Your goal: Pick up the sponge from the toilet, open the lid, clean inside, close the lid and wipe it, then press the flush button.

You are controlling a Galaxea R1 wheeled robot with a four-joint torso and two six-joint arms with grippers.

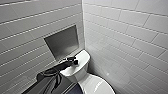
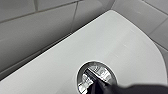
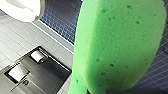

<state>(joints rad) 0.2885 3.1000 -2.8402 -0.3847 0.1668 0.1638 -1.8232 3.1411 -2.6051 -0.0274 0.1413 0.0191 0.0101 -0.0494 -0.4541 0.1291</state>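
Note:
The white toilet [image 1: 83, 58] stands in the corner, and its oval lid [image 1: 97, 86] lies shut at the bottom of the head view. My left arm comes in from the left, with the left gripper [image 1: 75, 61] shut over the middle of the tank top. In the left wrist view its dark tip [image 2: 97, 87] rests on the round, shiny flush button [image 2: 100, 71] set in the white tank top. The bright green sponge [image 3: 117, 45] looms large in the right wrist view, with my right gripper shut on it; its fingers are hidden behind it.
White tiled walls meet in a corner just behind the tank. A recessed steel niche [image 1: 62, 41] sits in the left wall above the arm. The right wrist view looks down on dark blue floor tiles [image 3: 62, 17] and a steel recess [image 3: 37, 72].

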